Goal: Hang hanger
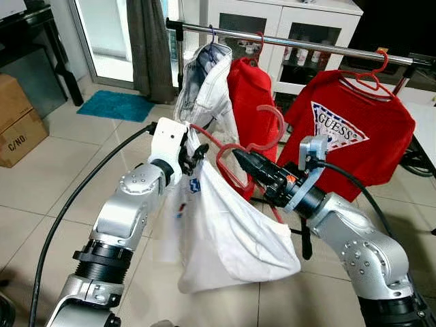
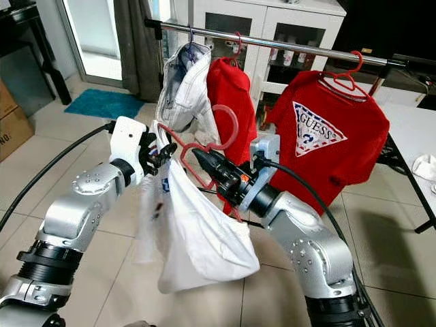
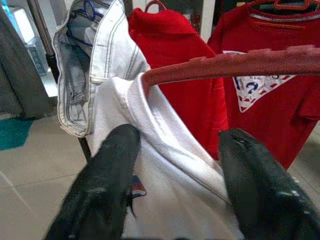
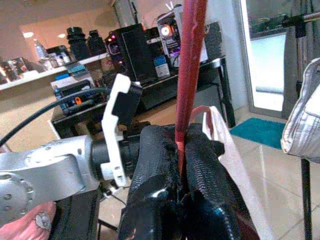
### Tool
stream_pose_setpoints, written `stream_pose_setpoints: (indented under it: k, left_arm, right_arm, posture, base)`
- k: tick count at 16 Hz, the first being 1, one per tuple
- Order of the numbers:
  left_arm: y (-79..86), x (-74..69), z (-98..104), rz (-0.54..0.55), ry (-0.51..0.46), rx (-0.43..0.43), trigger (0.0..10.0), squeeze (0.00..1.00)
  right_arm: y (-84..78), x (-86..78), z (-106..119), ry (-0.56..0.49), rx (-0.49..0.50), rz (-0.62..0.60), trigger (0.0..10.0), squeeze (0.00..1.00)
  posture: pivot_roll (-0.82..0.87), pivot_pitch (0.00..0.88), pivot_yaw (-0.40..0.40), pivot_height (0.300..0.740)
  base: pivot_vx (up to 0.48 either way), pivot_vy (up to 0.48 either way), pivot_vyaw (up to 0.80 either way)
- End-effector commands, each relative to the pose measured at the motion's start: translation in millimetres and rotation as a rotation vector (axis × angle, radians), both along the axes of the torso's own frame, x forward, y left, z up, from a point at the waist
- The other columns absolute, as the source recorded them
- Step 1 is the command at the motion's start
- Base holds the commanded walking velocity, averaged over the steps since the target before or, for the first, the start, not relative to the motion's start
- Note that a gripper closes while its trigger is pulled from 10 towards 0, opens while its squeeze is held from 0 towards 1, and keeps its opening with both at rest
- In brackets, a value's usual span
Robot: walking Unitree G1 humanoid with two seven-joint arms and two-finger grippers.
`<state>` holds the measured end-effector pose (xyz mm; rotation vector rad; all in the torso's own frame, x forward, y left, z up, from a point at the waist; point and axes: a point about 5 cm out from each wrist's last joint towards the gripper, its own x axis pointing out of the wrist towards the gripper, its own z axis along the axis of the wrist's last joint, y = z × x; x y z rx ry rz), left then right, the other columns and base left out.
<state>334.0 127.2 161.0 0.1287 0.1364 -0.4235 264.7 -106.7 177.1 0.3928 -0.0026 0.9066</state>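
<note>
A red plastic hanger (image 1: pixel 226 162) carrying a white shirt (image 1: pixel 225 231) hangs in the air in front of the clothes rail (image 1: pixel 306 42), below rail height. Its hook (image 1: pixel 274 129) curls up towards the red garments. My right gripper (image 1: pixel 238 158) is shut on the hanger's neck; the right wrist view has the red bar (image 4: pixel 192 65) pinched between the black fingers (image 4: pixel 160 165). My left gripper (image 1: pixel 193 155) sits at the hanger's left shoulder. In the left wrist view its fingers (image 3: pixel 107 175) stand apart with white cloth (image 3: pixel 165 150) between them, under the hanger arm (image 3: pixel 240 62).
On the rail hang a pale denim garment (image 1: pixel 204 82), a red shirt (image 1: pixel 252 88) and a red printed T-shirt (image 1: pixel 347 129), with a gap between the last two. A white cabinet (image 1: pixel 293 27) stands behind. A cardboard box (image 1: pixel 17 122) and teal mat (image 1: pixel 116 105) lie left.
</note>
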Motion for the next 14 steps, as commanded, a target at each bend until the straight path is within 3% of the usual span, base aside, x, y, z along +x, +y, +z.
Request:
stream_pose_setpoints:
  k: [1, 11, 14]
  left_arm:
    - [-0.8, 3.9, 4.3, 0.005, -0.018, 0.004, 0.0, 0.0]
    - [0.6, 6.9, 4.6, 0.005, -0.026, -0.004, 0.0, 0.0]
    - [2.4, 7.5, 3.9, 0.015, -0.024, -0.012, 0.0, 0.0]
  right_arm:
    - [1.6, -3.5, 10.0, -0.045, 0.025, 0.037, 10.0, 0.0]
    - [0.7, -4.6, 5.7, -0.032, 0.0, 0.054, 10.0, 0.0]
    - [-1.6, -0.4, 7.6, -0.014, 0.03, -0.005, 10.0, 0.0]
  posture:
    - [-0.11, 0.0, -0.05, 0.74]
    - [-0.11, 0.0, -0.048, 0.74]
    - [-0.11, 0.0, -0.046, 0.74]
  base:
    - [0.0, 0.0, 0.0]
    - [0.0, 0.0, 0.0]
    - [0.0, 0.0, 0.0]
